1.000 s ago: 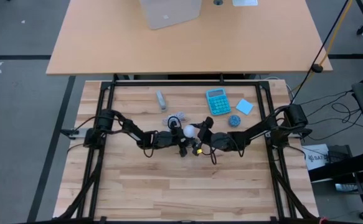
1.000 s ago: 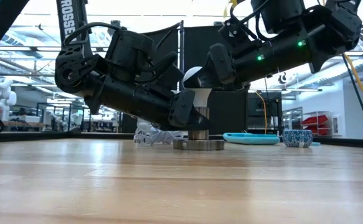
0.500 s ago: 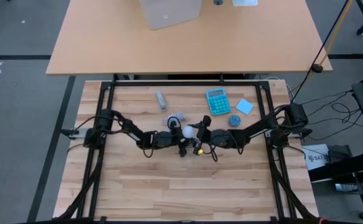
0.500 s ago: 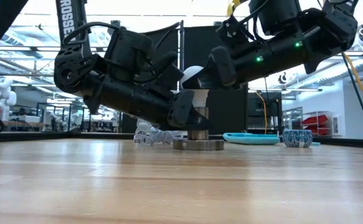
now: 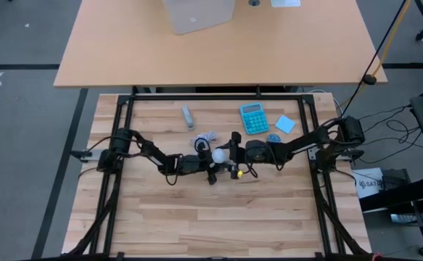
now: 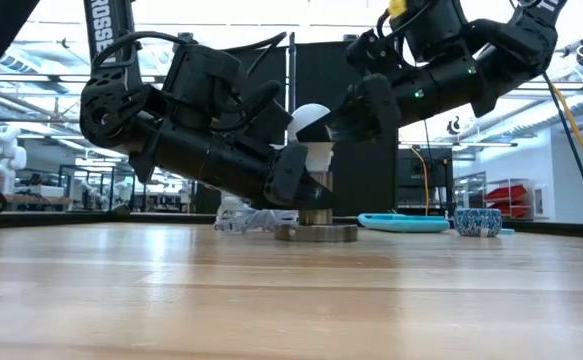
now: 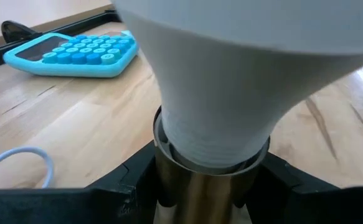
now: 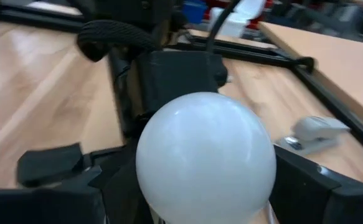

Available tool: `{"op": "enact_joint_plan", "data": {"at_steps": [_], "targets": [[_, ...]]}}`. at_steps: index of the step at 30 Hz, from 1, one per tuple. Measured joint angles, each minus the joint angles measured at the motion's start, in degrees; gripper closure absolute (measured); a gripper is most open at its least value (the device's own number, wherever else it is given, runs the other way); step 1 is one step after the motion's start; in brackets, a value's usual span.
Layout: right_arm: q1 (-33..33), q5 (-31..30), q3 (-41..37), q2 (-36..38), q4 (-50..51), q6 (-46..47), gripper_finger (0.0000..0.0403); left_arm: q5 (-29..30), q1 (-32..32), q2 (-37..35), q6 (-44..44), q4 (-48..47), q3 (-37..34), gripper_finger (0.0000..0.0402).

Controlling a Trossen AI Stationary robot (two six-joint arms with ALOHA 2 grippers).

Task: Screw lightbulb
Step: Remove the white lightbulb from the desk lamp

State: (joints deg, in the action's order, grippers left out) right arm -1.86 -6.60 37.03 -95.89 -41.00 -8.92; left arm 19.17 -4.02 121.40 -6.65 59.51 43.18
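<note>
Left wrist view alone shows the left pincer [image 7: 209, 193] clamping the socket [image 7: 200, 186] beneath the lightbulb [image 7: 231, 81].

The lightbulb [image 5: 219, 154] stands upright in the socket [image 6: 317, 216], near the middle of the table [image 5: 196, 217]. The socket's base [image 6: 317, 233] rests flat on the tabletop. The left gripper [image 6: 296, 178] reaches in from the left and sits at the socket, just under the bulb's head. The right gripper [image 5: 232, 151] comes from the right, up against the bulb's head. A coiled cable [image 5: 204, 137] lies just behind the socket. Further back are a calculator [image 5: 254, 118], a paper square [image 5: 284, 124] to its right, and a small bowl [image 6: 477, 221] (near the right arm). A small bar-shaped object [image 5: 188, 116] lies back and left.
</note>
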Motion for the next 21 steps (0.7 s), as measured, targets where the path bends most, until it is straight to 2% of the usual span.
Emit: {"op": "enact_joint_plan", "data": {"at_steps": [9, 14, 21], "targets": [[3.51, 13.1, 0.05, 4.08, 6.95, -3.11, 0.0122, -4.27, -0.28, 0.04, 0.79, 0.62, -0.17, 0.022], [4.54, 15.09, 0.05, 6.44, 11.32, -2.95, 0.0121, -7.09, -0.17, 0.07, 0.87, 0.87, -0.19, 0.022], [4.58, 17.62, -0.09, 6.52, 10.35, -3.13, 0.012, -11.6, 0.75, 0.11, 0.49, 1.64, -0.24, 0.022]]}}
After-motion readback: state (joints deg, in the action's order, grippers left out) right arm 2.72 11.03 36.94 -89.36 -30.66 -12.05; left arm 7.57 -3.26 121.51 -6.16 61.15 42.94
